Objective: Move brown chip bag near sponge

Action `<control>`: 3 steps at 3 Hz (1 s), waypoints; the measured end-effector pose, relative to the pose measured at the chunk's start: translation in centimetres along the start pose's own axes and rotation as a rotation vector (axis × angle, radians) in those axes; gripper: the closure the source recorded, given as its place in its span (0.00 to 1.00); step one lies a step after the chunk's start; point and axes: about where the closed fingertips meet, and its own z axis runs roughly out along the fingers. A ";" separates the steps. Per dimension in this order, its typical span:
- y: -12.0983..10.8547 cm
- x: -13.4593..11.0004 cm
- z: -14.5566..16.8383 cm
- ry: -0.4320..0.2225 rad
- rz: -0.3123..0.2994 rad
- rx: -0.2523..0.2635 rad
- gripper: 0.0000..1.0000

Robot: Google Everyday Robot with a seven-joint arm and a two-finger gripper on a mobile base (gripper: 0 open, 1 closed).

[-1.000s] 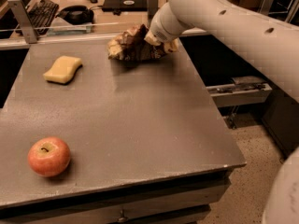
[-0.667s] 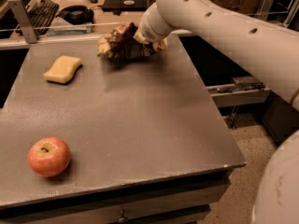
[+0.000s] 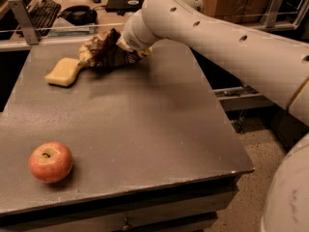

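Apple: a red-yellow apple (image 3: 50, 162) sits stem-up near the front left corner of the grey table (image 3: 154, 129), well apart from everything else.

Sponge: the pale-yellow sponge (image 3: 63, 72) lies flat toward the back left of the table.

Brown chip bag: the brown chip bag (image 3: 105, 53) is just right of the sponge. Its crumpled tan-yellow end reaches the sponge's upper right corner, and whether the two touch cannot be told. The bag is tilted, its left end low and its right end sticking out past the wrist, with a shadow on the table beneath it.

Gripper: the gripper (image 3: 127, 46) is at the bag's middle, over the back of the table, and is clamped on the foil. It is mostly hidden behind the white wrist.

Arm: the white arm (image 3: 227, 45) enters from the right edge, slopes up and leftward across the back of the table, then bends down at a rounded elbow near the top centre so the wrist points down-left at the bag.

Change: one second ago the bag and gripper were nearer the back right corner, well clear of the sponge. Both have since travelled left, closing that gap. The apple and sponge have not shifted.

Behind the table: a keyboard (image 3: 42, 12) lies on a desk at the upper left.
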 end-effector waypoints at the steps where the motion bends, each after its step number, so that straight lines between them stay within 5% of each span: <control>1: 3.3 -2.1 1.3 -0.061 0.014 -0.057 0.97; 3: 5.8 -3.1 2.2 -0.095 0.044 -0.105 0.51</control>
